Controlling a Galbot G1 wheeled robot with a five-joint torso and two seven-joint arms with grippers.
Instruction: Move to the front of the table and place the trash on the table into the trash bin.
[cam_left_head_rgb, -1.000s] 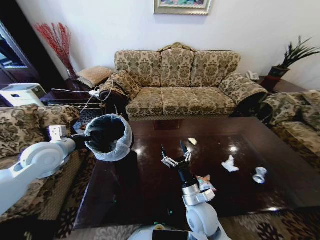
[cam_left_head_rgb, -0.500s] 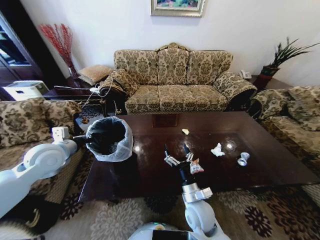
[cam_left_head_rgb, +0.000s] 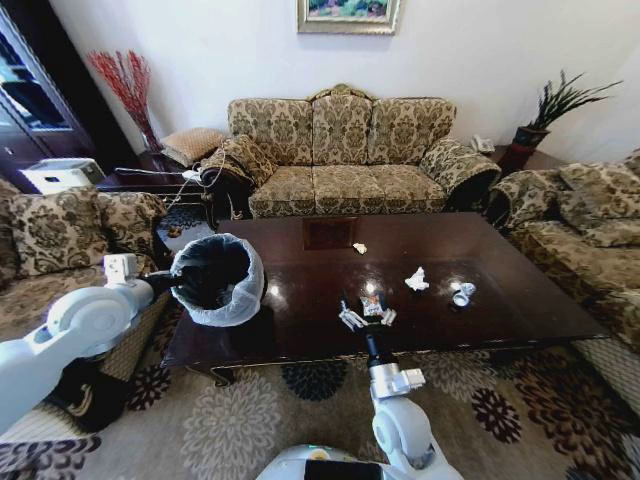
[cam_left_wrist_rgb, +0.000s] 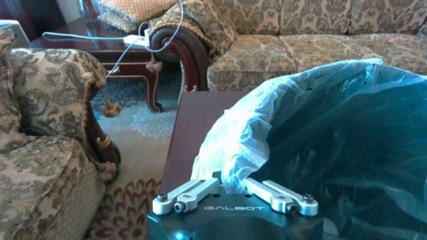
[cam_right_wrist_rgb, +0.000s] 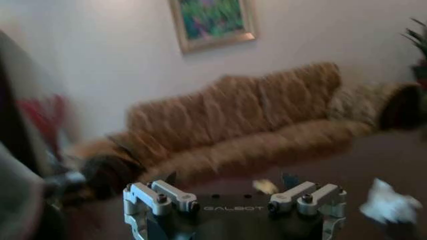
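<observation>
The dark glossy table (cam_left_head_rgb: 500, 310) stretches ahead in the head view. On it lie a red-and-white snack wrapper (cam_left_head_rgb: 372, 303), a crumpled white tissue (cam_left_head_rgb: 416, 280), a small silvery cup (cam_left_head_rgb: 462, 294) and a pale scrap (cam_left_head_rgb: 359, 248). My right gripper (cam_left_head_rgb: 368, 316) is open over the table's near edge, just in front of the wrapper, holding nothing. The right wrist view has that gripper (cam_right_wrist_rgb: 233, 199) spread wide, the tissue (cam_right_wrist_rgb: 390, 205) beyond it. My left gripper (cam_left_wrist_rgb: 233, 189) is shut on the liner-covered rim of the trash bin (cam_left_wrist_rgb: 333, 140), which hangs at the table's left end (cam_left_head_rgb: 218, 278).
A patterned sofa (cam_left_head_rgb: 340, 150) stands behind the table, an armchair (cam_left_head_rgb: 60, 230) at the left and another sofa (cam_left_head_rgb: 590, 230) at the right. Patterned carpet (cam_left_head_rgb: 480, 410) lies between me and the table. A side table with cables (cam_left_head_rgb: 150, 178) is at the back left.
The whole head picture has shifted: the camera has drawn back, so the table looks smaller and farther, with carpet now in front. The left gripper still holds the bin; the right stays open.
</observation>
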